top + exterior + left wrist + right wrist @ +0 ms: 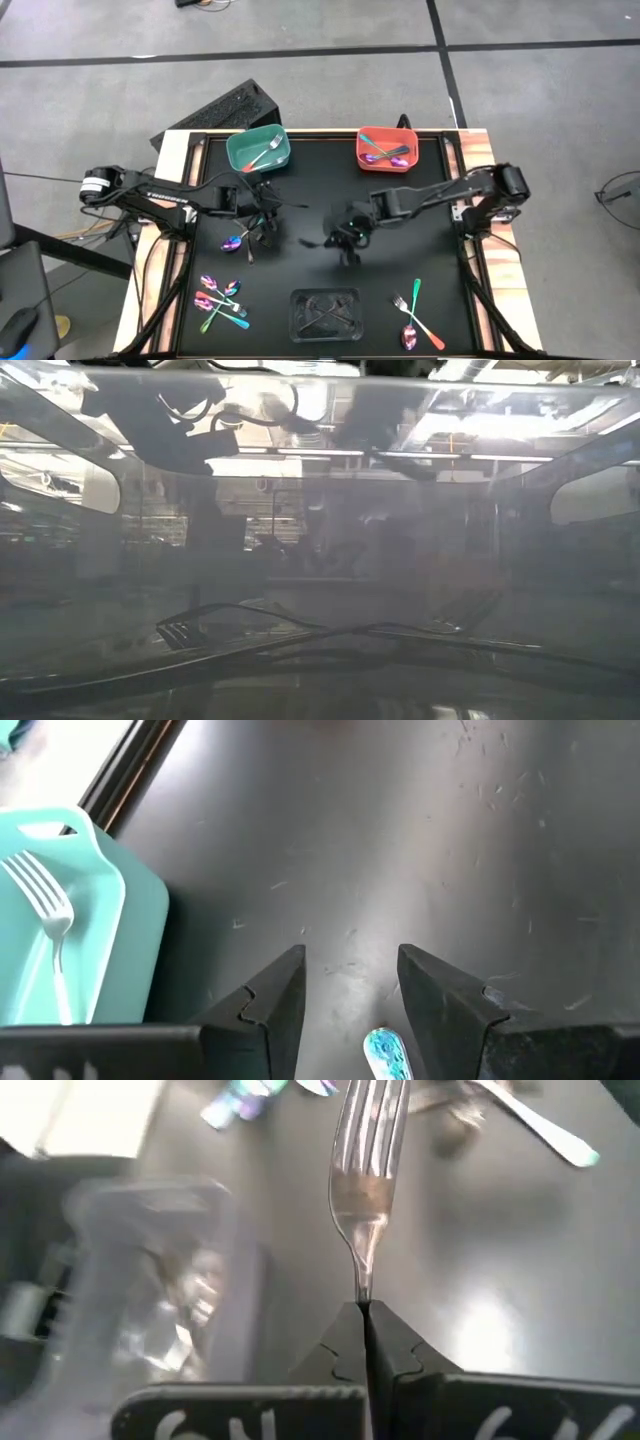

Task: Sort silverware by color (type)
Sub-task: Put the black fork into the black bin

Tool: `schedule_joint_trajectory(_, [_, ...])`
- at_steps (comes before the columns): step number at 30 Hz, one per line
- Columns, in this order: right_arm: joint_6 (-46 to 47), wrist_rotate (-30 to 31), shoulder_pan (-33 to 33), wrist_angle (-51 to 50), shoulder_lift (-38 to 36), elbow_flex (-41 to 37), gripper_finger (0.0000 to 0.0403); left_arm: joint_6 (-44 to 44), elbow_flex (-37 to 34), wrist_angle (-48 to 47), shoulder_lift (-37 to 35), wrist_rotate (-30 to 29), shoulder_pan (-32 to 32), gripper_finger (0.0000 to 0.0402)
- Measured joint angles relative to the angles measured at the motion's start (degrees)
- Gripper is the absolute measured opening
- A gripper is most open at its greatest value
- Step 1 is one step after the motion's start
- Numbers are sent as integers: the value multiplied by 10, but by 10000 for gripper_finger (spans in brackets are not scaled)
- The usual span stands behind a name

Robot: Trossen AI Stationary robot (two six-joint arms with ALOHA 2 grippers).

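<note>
My right gripper (pixel 363 1312) is over the middle of the black mat (pixel 348 240), shut on a fork (pixel 365 1140) with a shiny head; its handle is hidden. My left gripper (pixel 350 970) is open, left of centre (pixel 255 225), beside the teal bin (pixel 60 920), which holds one fork (pixel 45 905). The end of a teal handle (pixel 387 1053) shows between its fingers without plainly touching them. The orange bin (pixel 387 148) holds spoons. More rainbow silverware lies at the near left (pixel 220 300) and near right (pixel 418 315), and one spoon (pixel 233 243) lies near the left gripper. My right gripper pinches the fork by its narrow neck (pixel 362 1280), just behind the head, between the two shut fingertips. The fork runs on straight ahead of the fingers, tines away from them. Its handle is hidden between the fingers. The head looks lifted clear of the mat.
A clear plastic tray (pixel 325 315) with dull grey cutlery sits at the near edge, and the low view looks through it (pixel 230 625). The two bins stand at the far edge. A dark keyboard-like object (pixel 215 115) lies beyond the table's far left corner.
</note>
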Motion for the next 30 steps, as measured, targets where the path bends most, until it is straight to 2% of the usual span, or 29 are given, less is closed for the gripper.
schedule_joint_trajectory(9, [99,-76,70,82,0,0,7,-8,0,-2,0,0,-15,148])
schedule_joint_trajectory(14, [145,-70,109,103,0,0,9,-29,0,-2,0,0,-29,148])
schedule_joint_trajectory(21, [168,-53,139,171,50,3,14,-30,0,-3,0,1,-56,148])
schedule_joint_trajectory(30, [211,-42,145,157,75,1,71,-40,0,-17,0,0,-76,148])
